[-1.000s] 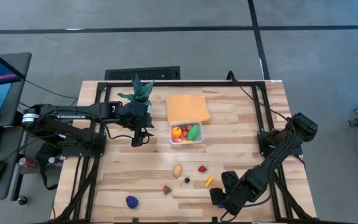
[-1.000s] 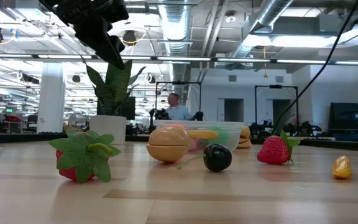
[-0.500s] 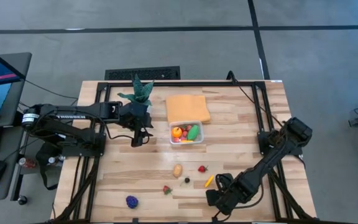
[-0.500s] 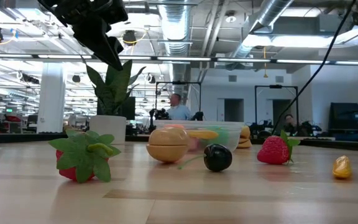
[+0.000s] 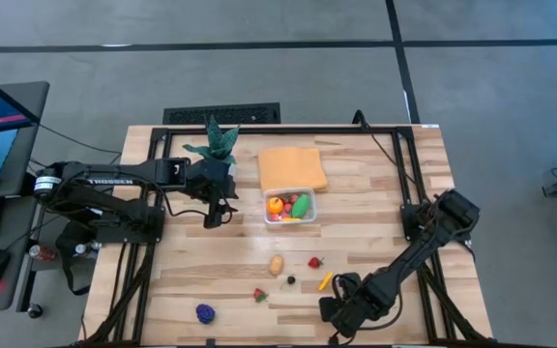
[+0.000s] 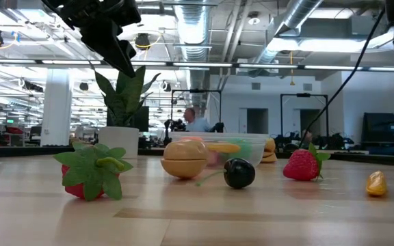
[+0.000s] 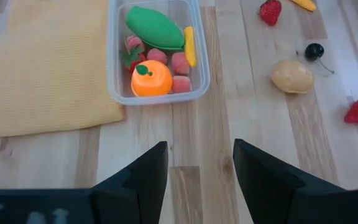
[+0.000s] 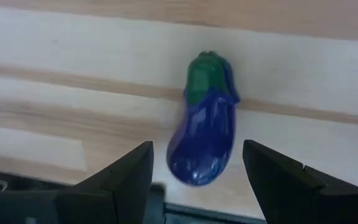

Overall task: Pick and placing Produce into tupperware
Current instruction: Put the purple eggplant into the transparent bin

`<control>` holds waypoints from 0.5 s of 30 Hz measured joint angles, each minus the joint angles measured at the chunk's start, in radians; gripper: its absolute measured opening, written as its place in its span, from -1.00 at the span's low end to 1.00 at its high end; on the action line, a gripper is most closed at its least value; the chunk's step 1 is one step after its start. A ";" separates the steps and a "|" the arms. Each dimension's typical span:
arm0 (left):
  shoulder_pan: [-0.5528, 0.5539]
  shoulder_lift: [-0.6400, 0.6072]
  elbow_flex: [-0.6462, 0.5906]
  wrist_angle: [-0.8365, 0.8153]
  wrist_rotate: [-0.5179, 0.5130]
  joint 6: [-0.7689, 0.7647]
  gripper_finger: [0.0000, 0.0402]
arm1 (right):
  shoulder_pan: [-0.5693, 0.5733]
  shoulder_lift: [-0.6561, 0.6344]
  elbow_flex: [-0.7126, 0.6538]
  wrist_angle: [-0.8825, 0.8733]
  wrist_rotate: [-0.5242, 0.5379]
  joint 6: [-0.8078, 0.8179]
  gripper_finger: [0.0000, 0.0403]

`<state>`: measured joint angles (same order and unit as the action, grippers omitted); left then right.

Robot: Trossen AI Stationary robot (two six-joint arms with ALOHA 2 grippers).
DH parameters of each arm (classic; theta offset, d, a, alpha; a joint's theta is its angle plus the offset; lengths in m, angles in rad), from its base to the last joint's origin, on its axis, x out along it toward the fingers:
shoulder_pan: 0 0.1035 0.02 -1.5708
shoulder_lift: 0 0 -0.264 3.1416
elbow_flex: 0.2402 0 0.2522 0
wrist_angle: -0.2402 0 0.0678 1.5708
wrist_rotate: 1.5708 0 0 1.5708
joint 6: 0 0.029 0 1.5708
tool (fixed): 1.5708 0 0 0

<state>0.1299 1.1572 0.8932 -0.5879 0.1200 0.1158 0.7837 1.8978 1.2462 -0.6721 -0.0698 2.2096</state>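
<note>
I have the right gripper (image 5: 335, 311) low over the near edge of the table (image 5: 375, 193), and its wrist camera shows a small purple eggplant (image 8: 205, 134) with a green cap lying on the wood between the two fingers (image 8: 126, 180), which stand apart on either side of it and do not close on it. The left gripper (image 5: 215, 217) hangs above the table just to the left of the tupperware (image 5: 307, 217), near the potted plant (image 5: 217, 142); in its wrist view the fingers (image 7: 143, 177) are parted with nothing between them, bare wood showing in the gap. The tupperware (image 7: 201, 74) sits touching the near edge of the flat orange cloth (image 5: 291, 167), and I can see inside it a green ridged vegetable (image 7: 155, 27), an orange (image 7: 150, 79), a thin yellow piece (image 7: 189, 46) and several small pink and red pieces. Loose produce lies on the table nearer me: a tan potato-like piece (image 5: 276, 263), a dark cherry (image 5: 291, 280), a strawberry (image 5: 314, 262), a small yellow-orange piece (image 5: 325, 281), a red piece with green leaves (image 5: 258, 295) and a purple cluster (image 5: 205, 312) well to the left. In the low view a person (image 6: 195, 120) shows far back in the room.
</note>
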 joint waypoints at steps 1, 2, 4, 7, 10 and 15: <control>0.000 0.000 0.000 0.000 0.000 0.000 -0.14 | 0.000 0.006 0.000 0.000 -0.004 0.000 0.19; 0.000 0.000 0.000 0.000 0.000 0.000 -0.14 | 0.000 0.011 0.000 0.007 -0.008 0.000 0.19; 0.000 0.000 0.000 0.000 0.000 0.000 -0.14 | 0.000 0.025 0.000 0.032 -0.012 0.000 0.19; 0.000 0.000 0.000 0.002 0.000 -0.001 -0.14 | 0.002 0.045 0.000 0.061 -0.016 0.000 0.19; 0.000 0.000 0.000 0.003 0.000 -0.004 -0.14 | 0.001 0.055 0.000 0.073 -0.020 0.001 0.19; 0.000 0.000 0.000 0.003 0.000 -0.005 -0.14 | 0.001 0.055 0.000 0.050 -0.019 0.001 0.17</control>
<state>0.1299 1.1572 0.8932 -0.5850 0.1204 0.1104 0.7850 1.9530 1.2461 -0.6225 -0.0891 2.2104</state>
